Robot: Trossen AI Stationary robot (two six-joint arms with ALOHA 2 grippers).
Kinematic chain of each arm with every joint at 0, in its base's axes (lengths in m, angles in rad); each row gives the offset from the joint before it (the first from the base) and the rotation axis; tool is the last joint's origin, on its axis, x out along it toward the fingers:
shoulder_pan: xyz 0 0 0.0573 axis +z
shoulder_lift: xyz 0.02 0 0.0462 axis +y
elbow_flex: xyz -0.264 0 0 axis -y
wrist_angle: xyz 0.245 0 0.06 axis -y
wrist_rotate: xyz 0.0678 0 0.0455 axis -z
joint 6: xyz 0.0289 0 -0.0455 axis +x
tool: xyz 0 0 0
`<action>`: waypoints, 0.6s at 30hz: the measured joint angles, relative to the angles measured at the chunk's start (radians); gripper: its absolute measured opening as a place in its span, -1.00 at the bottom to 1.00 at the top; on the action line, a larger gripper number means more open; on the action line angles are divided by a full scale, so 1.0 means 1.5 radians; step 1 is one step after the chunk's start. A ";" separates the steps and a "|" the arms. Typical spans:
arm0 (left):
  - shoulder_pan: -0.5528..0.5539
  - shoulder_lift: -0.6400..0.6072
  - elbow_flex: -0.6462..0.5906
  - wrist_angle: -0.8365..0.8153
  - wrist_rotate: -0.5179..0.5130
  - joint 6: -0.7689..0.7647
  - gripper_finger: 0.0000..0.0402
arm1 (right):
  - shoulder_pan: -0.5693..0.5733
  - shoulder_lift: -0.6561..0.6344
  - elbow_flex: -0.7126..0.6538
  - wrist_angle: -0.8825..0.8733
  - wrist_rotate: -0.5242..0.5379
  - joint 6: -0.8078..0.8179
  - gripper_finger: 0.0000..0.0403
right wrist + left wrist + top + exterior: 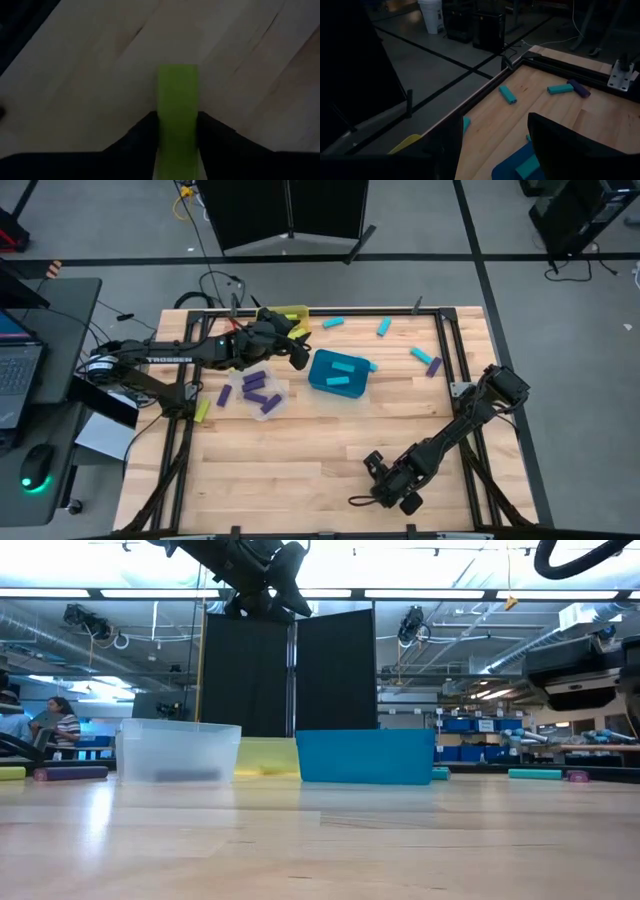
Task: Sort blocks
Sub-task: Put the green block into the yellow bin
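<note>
R gripper (177, 132) is low at the near edge of the table (300, 470), fingers on either side of a yellow-green block (178, 107). Jaws look pressed to both long sides, so clamped on it, or as good as; the block runs straight out ahead between the jaws, its far end sticking past the tips onto bare wood.

L gripper (492, 145) hangs up over the bins, jaws apart w/ nothing between. Ahead of its jaws: cyan blocks (508, 94) and a purple one (578, 88) loose on the wood; just under them the teal bin (340, 372) w/ cyan blocks in it. Clear bin (255, 393) w/ purple blocks sits beside; yellow bin (290, 312) behind.

Handling, my guess: block is small, rigid, light, prob smooth plastic, so it could twist or slip if pinched near one end. Best hold is across the narrow width at mid-length, roughly as now. Not fragile; a short drop into the bin should be fine.
</note>
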 joint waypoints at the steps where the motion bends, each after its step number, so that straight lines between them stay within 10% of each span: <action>1: 0.000 0.000 0.000 0.000 0.000 0.000 0.15 | -0.002 0.000 0.000 0.000 -0.005 0.000 -0.41; 18: -0.012 -0.056 0.000 0.030 0.051 0.046 0.15 | -0.084 -0.143 -0.004 -0.050 0.101 -0.051 -0.41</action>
